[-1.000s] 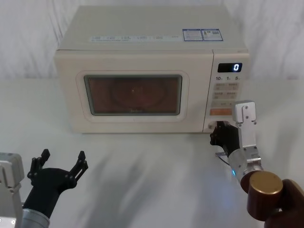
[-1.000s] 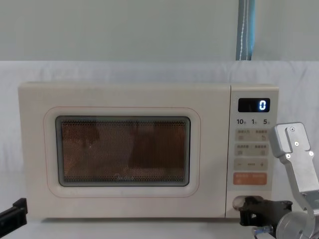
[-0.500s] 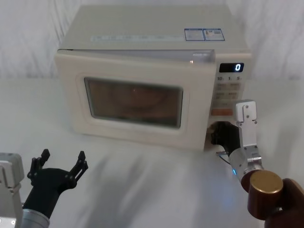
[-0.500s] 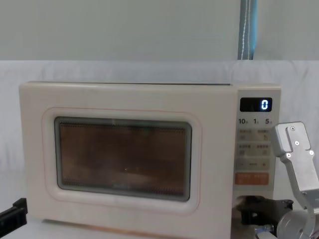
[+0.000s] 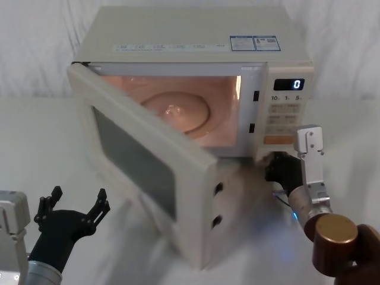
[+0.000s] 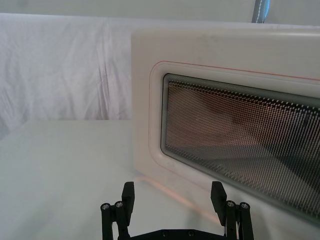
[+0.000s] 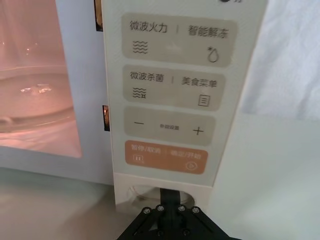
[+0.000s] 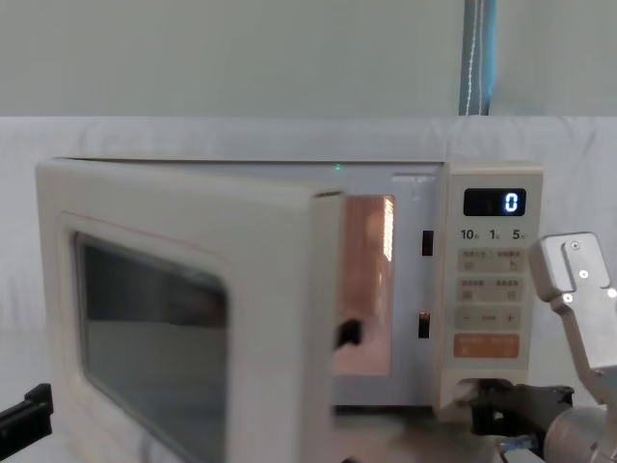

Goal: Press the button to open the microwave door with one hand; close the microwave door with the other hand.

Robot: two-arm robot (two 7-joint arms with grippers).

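Right gripper [image 5: 274,168] at the button [image 7: 150,196] — display [image 8: 495,203] "0" (microwave door [image 5: 145,169] ajar)

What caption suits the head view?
Microwave door swung open, right tool at the control panel, left tool open.

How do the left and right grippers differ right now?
The right gripper is up at the button under the control panel; the left gripper sits low, short of the open microwave door. The left's fingers are spread; the right's are hard to read. Both are black.
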